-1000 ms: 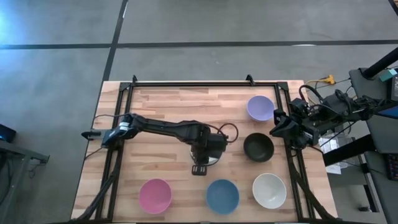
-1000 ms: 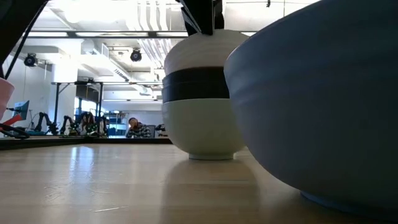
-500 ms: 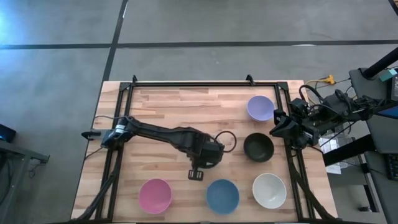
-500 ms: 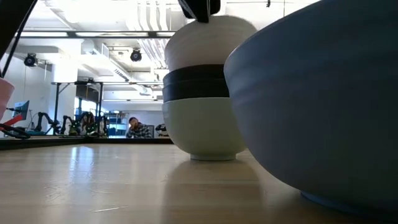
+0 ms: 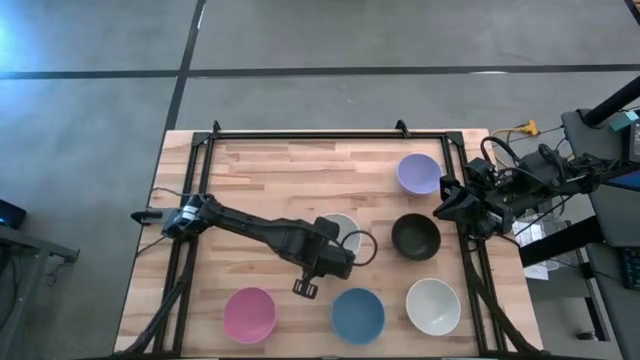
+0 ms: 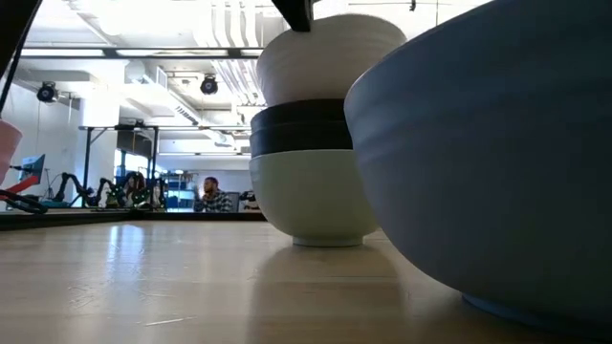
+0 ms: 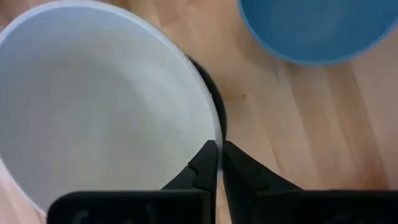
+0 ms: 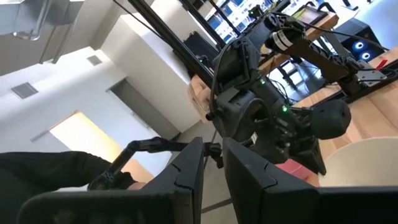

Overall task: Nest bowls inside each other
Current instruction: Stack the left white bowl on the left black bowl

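A stack of nested bowls [image 5: 345, 230] stands mid-table: a pale bowl [image 6: 311, 196] at the bottom, black bowls [image 6: 298, 127] above it, and a white bowl [image 7: 93, 99] tilted on top. My left gripper [image 7: 219, 158] is at the white bowl's near rim, shut on it. Lavender [image 5: 418, 173], black [image 5: 415, 237], white [image 5: 433, 306], blue [image 5: 358, 315] and pink [image 5: 249, 314] bowls rest singly on their bases. My right gripper [image 5: 445, 203] waits at the table's right edge, its fingers [image 8: 189, 165] a narrow gap apart. My left gripper pinches the white bowl's rim [image 7: 216, 134] on its near side, one finger [image 7: 204, 168] inside the bowl and one [image 7: 239, 171] outside. The fingers slant down from the near left. The bowl sits tilted in the black bowl [image 7: 214, 102] below it.
The blue bowl [image 6: 478, 162] lies just near-right of the stack and fills the right of the low view. The pink bowl [image 6: 5, 143] shows at its left edge. A black frame [image 5: 330, 133] runs along the table's far edge. Bare wood lies far-left of the stack.
My left gripper has risen a little, still shut on the white bowl's rim. The white bowl has risen out of the black bowls and tipped, so more of its side shows above them. The bowls below it have stayed put.
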